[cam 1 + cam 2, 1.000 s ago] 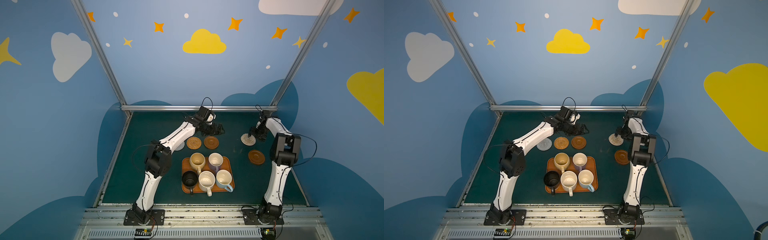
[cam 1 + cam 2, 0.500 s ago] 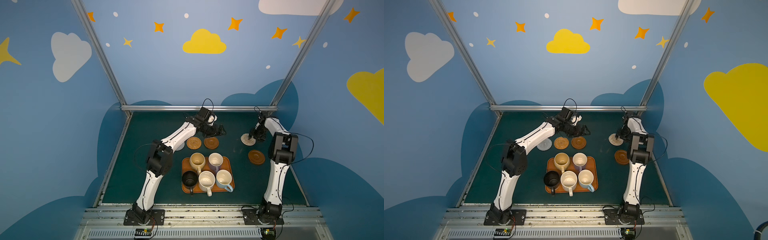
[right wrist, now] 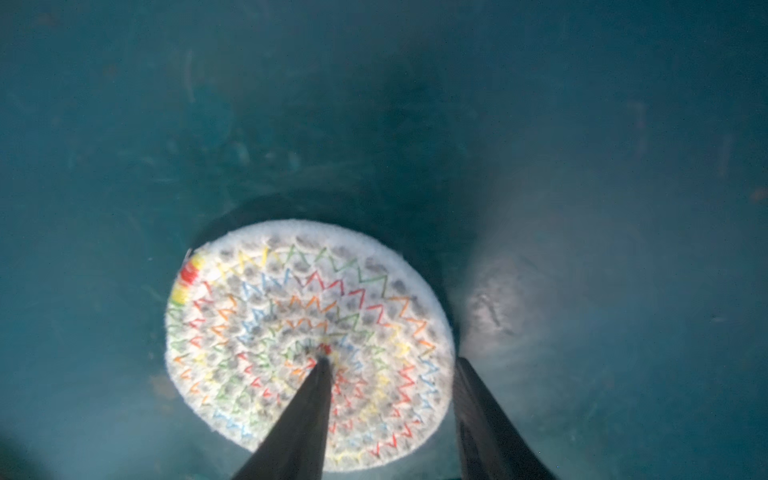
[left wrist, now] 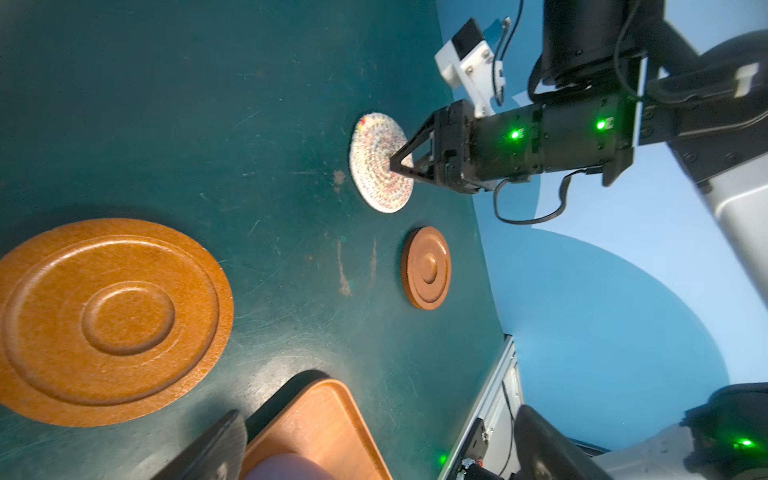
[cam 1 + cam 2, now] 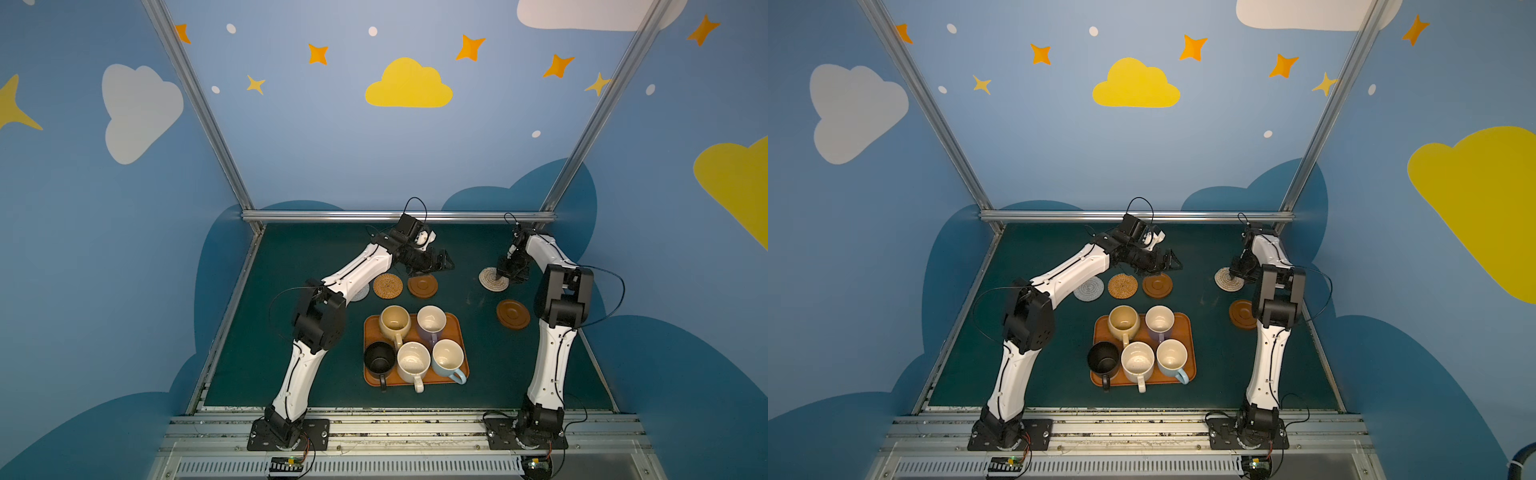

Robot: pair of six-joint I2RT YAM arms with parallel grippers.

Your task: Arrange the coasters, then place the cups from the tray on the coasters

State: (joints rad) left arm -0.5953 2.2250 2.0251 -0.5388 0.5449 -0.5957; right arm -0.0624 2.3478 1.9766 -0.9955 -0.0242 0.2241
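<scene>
Right claw (image 3: 390, 362) is down on the beige woven coaster (image 5: 489, 281), back-right part of the bench (image 5: 490, 374). Jaws partly spread: one fingertip (image 3: 320, 374) sits on the disc's middle, the other is right at its rim. Can't tell if that one touches. Coaster lies flat on the bench, coloured zigzag stitching showing.

Left claw (image 5: 441, 262) is spread wide, holding nothing. It hovers over the back side of the row wooden coaster (image 5: 422, 286).

Row toward the bench's back edge, left to right, close but apart:
- grey-white woven coaster (image 5: 1089, 288), partly under the left arm in a top view
- rattan coaster (image 5: 387, 285)
- row wooden coaster

Second wooden coaster (image 5: 513, 314) is near the right edge, in front of the beige one and apart from it.

Tray (image 5: 454, 328) is mid-bench toward the front edge, with all five cups on it:
- back of the tray: yellow cup (image 5: 395, 322) and lavender cup (image 5: 431, 322)
- front of the tray: black cup (image 5: 379, 357), cream cup (image 5: 413, 360) and blue cup (image 5: 448, 357)

No cup is on a coaster.
</scene>
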